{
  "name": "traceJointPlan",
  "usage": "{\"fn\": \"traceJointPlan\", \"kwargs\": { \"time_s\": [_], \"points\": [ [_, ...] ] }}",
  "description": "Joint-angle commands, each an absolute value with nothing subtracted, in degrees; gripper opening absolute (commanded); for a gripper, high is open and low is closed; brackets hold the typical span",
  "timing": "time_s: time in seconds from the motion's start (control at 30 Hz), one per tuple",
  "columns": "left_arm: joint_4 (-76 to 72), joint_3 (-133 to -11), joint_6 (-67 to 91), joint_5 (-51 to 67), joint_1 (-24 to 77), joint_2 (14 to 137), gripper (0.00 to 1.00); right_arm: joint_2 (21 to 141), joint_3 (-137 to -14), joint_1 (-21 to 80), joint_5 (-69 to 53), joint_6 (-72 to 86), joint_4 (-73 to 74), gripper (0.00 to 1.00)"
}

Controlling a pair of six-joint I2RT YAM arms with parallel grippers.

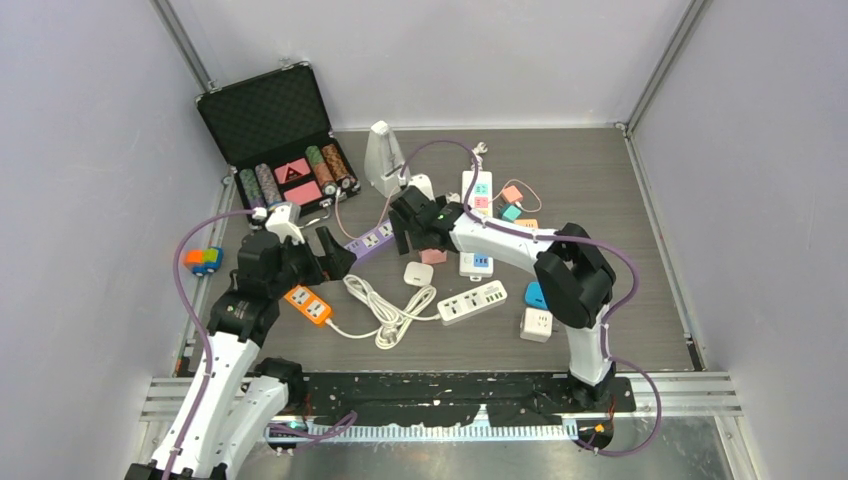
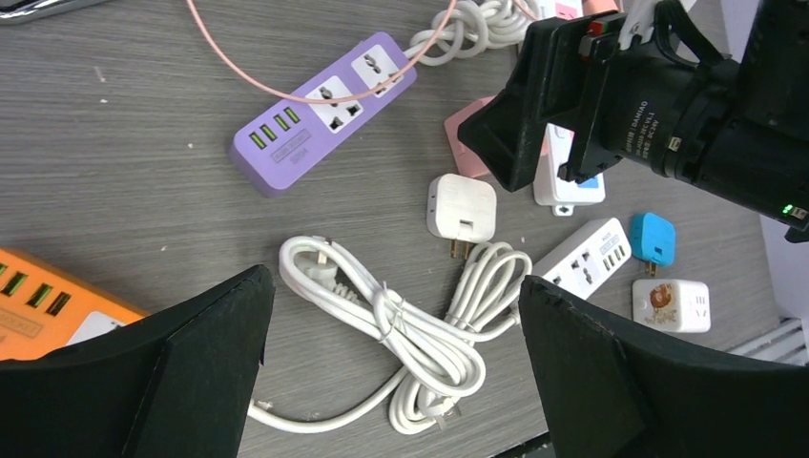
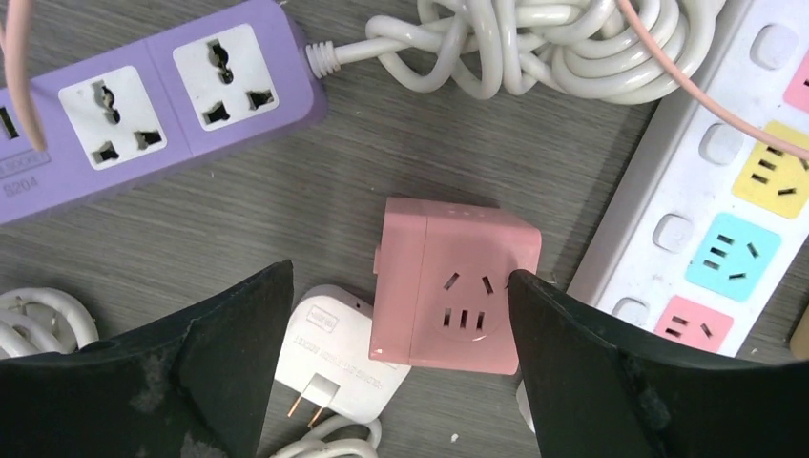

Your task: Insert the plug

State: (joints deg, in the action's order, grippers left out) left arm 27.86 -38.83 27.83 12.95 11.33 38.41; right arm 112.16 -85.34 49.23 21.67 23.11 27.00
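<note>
Done: nothing.
Plug (image 3: 329, 367): not yet grasped or inserted.
Left gripper (image 2: 396, 281): spread, empty.
Right gripper (image 3: 399, 277): spread above cube (image 3: 458, 286).

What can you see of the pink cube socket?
The pink plastic cube socket lies flat on the grey wood-grain table, outlet slots facing up, a seam down its left part. It sits between the open fingers of the right gripper; a white two-prong plug adapter seems to touch its lower-left corner.
</note>
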Motion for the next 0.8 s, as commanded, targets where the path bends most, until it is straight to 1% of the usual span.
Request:
{"fn": "traceJointPlan", "kwargs": {
  "time_s": [0.0, 0.13, 0.2, 0.27, 0.33, 0.43, 0.6, 0.67, 0.73, 0.77],
  "points": [
    [28.25, -39.42, 27.06, 9.5, 11.19, 38.33, 1.0, 114.88, -88.39, 49.05, 22.82, 24.84, 27.02, 0.86],
    [28.19, -38.86, 27.21, 9.71, 11.21, 38.38, 1.0, 116.52, -89.26, 49.07, 25.59, 25.0, 28.25, 0.84],
    [28.39, -38.9, 27.22, 9.94, 11.17, 38.51, 1.0, 116.47, -89.52, 49.07, 27.49, 24.88, 28.91, 0.87],
    [28.41, -38.92, 27.22, 10.37, 11.18, 38.64, 1.0, 115.97, -89.14, 49.08, 28.52, 23.8, 28.22, 0.93],
    [28.44, -38.85, 27.28, 10.61, 11.19, 38.65, 1.0, 115.05, -88.0, 49.0, 28.74, 22.51, 26.83, 0.96],
    [28.48, -38.56, 27.36, 10.87, 11.17, 38.67, 1.0, 113.68, -86.98, 49.04, 29.24, 21.3, 24.78, 0.97],
    [28.57, -38.17, 27.77, 11.3, 11.21, 38.62, 1.0, 115.42, -88.12, 48.75, 29.02, 22.44, 26.77, 0.95],
    [28.59, -38.14, 27.93, 11.47, 11.23, 38.62, 1.0, 115.88, -87.92, 48.59, 28.23, 23.8, 27.28, 0.93],
    [28.53, -37.98, 28.15, 11.74, 11.16, 38.44, 0.99, 115.94, -87.13, 48.52, 27.41, 24.56, 26.5, 0.89],
    [28.48, -37.94, 28.15, 11.93, 11.17, 38.49, 1.0, 115.89, -86.58, 48.56, 27.07, 24.64, 25.5, 0.85]
  ]
}}
